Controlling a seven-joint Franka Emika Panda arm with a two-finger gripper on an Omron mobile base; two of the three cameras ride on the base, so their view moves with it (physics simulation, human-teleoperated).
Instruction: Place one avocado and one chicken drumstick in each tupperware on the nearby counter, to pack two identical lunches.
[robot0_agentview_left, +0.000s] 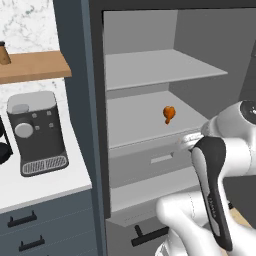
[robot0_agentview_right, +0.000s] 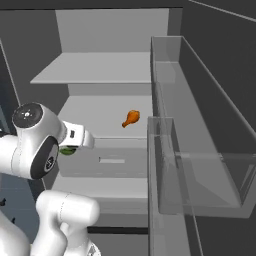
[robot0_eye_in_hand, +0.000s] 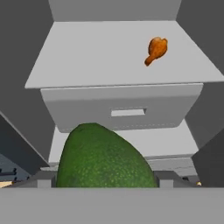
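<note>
A green avocado (robot0_eye_in_hand: 105, 159) sits between my gripper's (robot0_eye_in_hand: 106, 180) two fingertips and takes up the lower hand view; the gripper is shut on it. In the right base view a sliver of the avocado (robot0_agentview_right: 67, 150) shows under the gripper (robot0_agentview_right: 74, 144), in front of the open fridge. An orange chicken drumstick (robot0_agentview_left: 169, 114) (robot0_agentview_right: 131, 118) (robot0_eye_in_hand: 155, 50) lies on the middle fridge shelf (robot0_eye_in_hand: 109, 52), beyond and above the gripper. The white counter (robot0_agentview_left: 55, 185) lies left of the fridge. The tupperware is out of view.
A dark coffee machine (robot0_agentview_left: 36, 132) stands on the counter under a wooden wall shelf (robot0_agentview_left: 35, 66). A grey fridge drawer (robot0_eye_in_hand: 122, 111) sits below the drumstick's shelf. The open fridge door with clear bins (robot0_agentview_right: 200, 165) stands on the right.
</note>
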